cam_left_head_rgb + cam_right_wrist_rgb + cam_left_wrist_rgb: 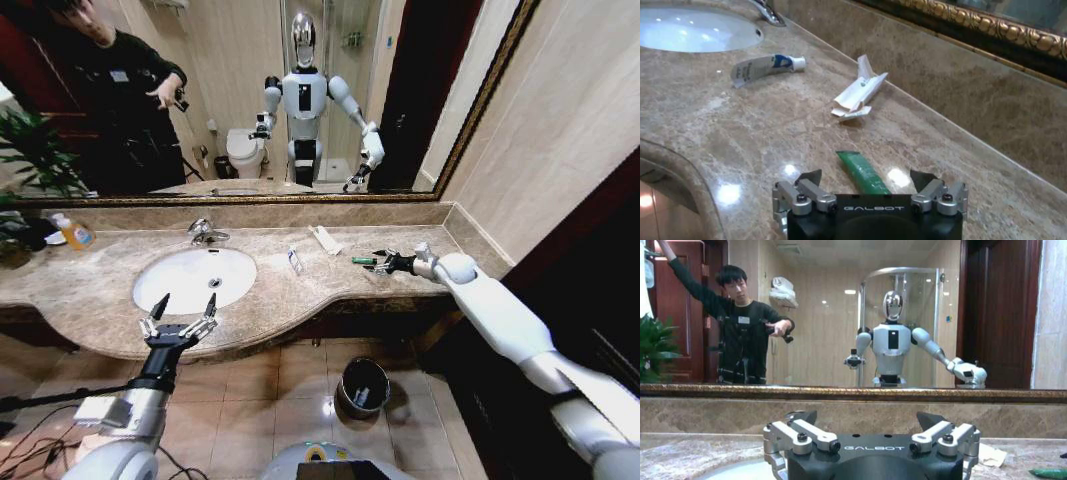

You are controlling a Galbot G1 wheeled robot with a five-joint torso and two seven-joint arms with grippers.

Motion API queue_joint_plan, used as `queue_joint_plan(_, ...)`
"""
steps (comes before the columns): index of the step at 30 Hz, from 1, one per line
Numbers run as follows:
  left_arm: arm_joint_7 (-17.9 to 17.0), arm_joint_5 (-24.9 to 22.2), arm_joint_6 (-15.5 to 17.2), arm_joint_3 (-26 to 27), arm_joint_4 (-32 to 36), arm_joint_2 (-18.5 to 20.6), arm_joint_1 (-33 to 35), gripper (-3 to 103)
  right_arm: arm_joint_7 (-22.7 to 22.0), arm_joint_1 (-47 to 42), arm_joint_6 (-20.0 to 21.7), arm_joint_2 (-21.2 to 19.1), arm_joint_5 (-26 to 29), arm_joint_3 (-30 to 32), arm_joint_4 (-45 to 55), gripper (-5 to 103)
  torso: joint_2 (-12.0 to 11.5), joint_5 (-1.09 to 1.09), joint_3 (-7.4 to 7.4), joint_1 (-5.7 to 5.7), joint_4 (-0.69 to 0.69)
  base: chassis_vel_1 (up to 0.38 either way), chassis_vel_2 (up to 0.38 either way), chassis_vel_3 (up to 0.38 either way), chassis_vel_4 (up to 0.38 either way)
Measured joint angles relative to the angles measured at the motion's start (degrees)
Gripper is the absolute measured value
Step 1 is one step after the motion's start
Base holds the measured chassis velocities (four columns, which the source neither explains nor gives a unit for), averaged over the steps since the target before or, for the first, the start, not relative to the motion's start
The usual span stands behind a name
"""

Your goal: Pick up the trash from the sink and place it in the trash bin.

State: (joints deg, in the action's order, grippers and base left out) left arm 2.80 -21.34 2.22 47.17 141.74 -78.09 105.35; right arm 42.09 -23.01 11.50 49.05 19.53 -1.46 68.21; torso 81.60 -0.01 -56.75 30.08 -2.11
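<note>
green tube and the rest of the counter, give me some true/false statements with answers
1. The green tube lies on the countertop between the open fingers of the right gripper. True.
2. The white tube lies inside the sink. False: it lies on the countertop beside the sink.
3. The left gripper is shut on a packet. False: it is open and holds nothing, near the sink's front rim.
4. The bin stands on the floor below the countertop. True.
5. The white packet lies near the wall under the mirror. True.
</note>
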Motion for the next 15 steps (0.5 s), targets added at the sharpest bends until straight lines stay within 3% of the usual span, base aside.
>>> queue_joint_plan(3, 0.0, 0.0, 0.0, 0.0, 0.0, 0.0, 0.0, 100, 0.0, 0.4, 0.0, 0.3, -0.1, -0.2, -0.8, 89, 0.0, 0.00, 0.00, 0.00, 0.00, 0.000, 0.000, 0.000, 0.000)
queue_joint_plan(4, 0.0, 0.0, 0.0, 0.0, 0.0, 0.0, 0.0, 100, 0.0, 0.6, 0.0, 0.4, -0.2, -0.3, -1.2, 80, 0.0, 0.00, 0.00, 0.00, 0.00, 0.000, 0.000, 0.000, 0.000)
queue_joint_plan(6, 0.0, 0.0, 0.0, 0.0, 0.0, 0.0, 0.0, 100, 0.0, 0.6, 0.0, 0.5, -0.2, -0.3, -1.4, 80, 0.0, 0.00, 0.00, 0.00, 0.00, 0.000, 0.000, 0.000, 0.000)
queue_joint_plan(7, 0.0, 0.0, 0.0, 0.0, 0.0, 0.0, 0.0, 100, -0.1, 0.6, 0.0, 0.6, -0.3, -0.4, -1.6, 73, 0.0, 0.00, 0.00, 0.00, 0.00, 0.000, 0.000, 0.000, 0.000)
queue_joint_plan(9, 0.0, 0.0, 0.0, 0.0, 0.0, 0.0, 0.0, 100, -0.1, 0.7, 0.1, 0.6, -0.3, -0.4, -1.8, 73, 0.0, 0.00, 0.00, 0.00, 0.00, 0.000, 0.000, 0.000, 0.000)
queue_joint_plan(11, 0.0, 0.0, 0.0, 0.0, 0.0, 0.0, 0.0, 100, -0.1, 0.9, 0.2, 0.9, -0.6, -0.3, -2.4, 64, 0.0, 0.01, 0.00, 0.00, 0.00, 0.000, 0.000, 0.000, 0.000)
queue_joint_plan(15, 0.0, 0.0, 0.0, 0.0, 0.0, 0.0, 0.0, 100, 0.0, 0.9, 0.2, 1.1, -1.2, -0.1, -3.1, 59, 0.0, 0.00, 0.00, 0.00, 0.00, 0.000, 0.000, 0.000, 0.000)
